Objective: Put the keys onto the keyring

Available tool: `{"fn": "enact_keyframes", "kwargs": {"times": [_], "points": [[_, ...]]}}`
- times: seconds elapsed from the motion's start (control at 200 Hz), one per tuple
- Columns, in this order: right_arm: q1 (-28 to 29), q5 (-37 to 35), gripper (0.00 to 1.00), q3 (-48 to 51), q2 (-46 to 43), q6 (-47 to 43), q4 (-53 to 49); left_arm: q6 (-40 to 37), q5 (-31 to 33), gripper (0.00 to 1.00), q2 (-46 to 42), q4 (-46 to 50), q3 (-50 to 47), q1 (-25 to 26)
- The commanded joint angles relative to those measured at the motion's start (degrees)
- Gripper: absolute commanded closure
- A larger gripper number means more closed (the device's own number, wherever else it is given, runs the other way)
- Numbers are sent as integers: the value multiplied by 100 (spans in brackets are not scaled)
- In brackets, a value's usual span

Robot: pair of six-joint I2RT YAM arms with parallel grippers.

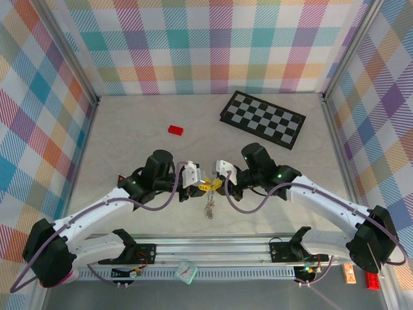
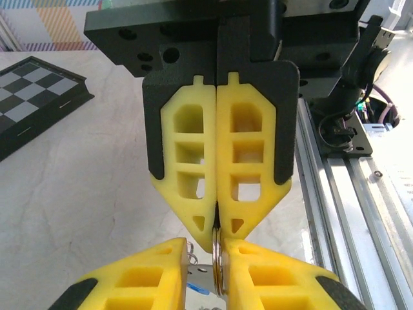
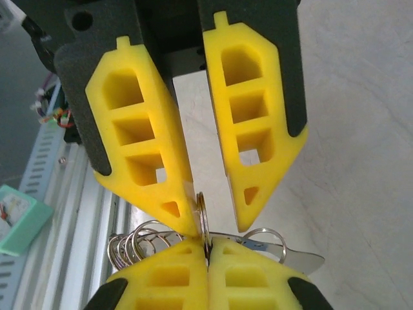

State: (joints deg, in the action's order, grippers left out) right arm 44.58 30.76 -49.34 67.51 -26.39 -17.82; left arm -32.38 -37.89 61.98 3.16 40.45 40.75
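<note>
My two grippers meet tip to tip above the near middle of the table. The right gripper (image 1: 218, 182) (image 3: 206, 244) is shut on the keyring (image 3: 204, 216), a thin silvery ring seen edge-on. The left gripper (image 1: 201, 185) (image 2: 206, 248) stands slightly open around the same ring (image 2: 219, 265), which lies against one of its fingers (image 2: 258, 271). A chain of small silvery loops (image 3: 132, 248) (image 1: 208, 208) hangs from the ring. A flat metal blade (image 3: 306, 258) on a small ring sticks out to the side. A blue bit (image 2: 197, 289), perhaps a key head, peeks out between the left fingers.
The black-and-white checkerboard (image 1: 262, 120) lies at the back right and a red block (image 1: 175, 130) at the back left. An aluminium rail (image 1: 213, 248) runs along the near edge, with a small mint-green box (image 1: 186, 271) in front of it. Plaid walls enclose the table.
</note>
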Motion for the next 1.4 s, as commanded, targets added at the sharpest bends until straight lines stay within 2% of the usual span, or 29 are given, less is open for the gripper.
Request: {"fn": "enact_keyframes", "kwargs": {"times": [0.0,0.12,0.25,0.375,0.455,0.555,0.68,0.885,1.075,1.275,1.395], "points": [[155,-12,100,-450,135,-644,-772,-321,29,82,131,458,192,22],[208,-29,100,-636,201,-728,-853,-324,-11,87,112,456,190,22],[210,79,100,-625,156,-596,-667,-321,-50,100,41,466,157,25],[189,158,100,-342,-62,-249,-265,-306,-100,100,-59,399,55,22],[148,108,84,-102,-210,34,37,-173,-84,100,-147,147,-94,22],[31,76,74,286,-421,325,411,147,-103,100,-295,-417,-379,25],[-32,-93,73,636,-501,471,682,513,-196,100,-430,-1073,-715,29],[-30,-25,72,784,-432,661,916,566,-265,100,-451,-1175,-801,23],[-29,-57,78,719,-297,594,851,575,-315,100,-453,-1201,-810,21],[-28,-59,95,667,-151,495,726,607,-380,100,-502,-1360,-866,25],[-17,89,100,612,18,551,812,672,-463,100,-485,-1554,-898,24]]}}
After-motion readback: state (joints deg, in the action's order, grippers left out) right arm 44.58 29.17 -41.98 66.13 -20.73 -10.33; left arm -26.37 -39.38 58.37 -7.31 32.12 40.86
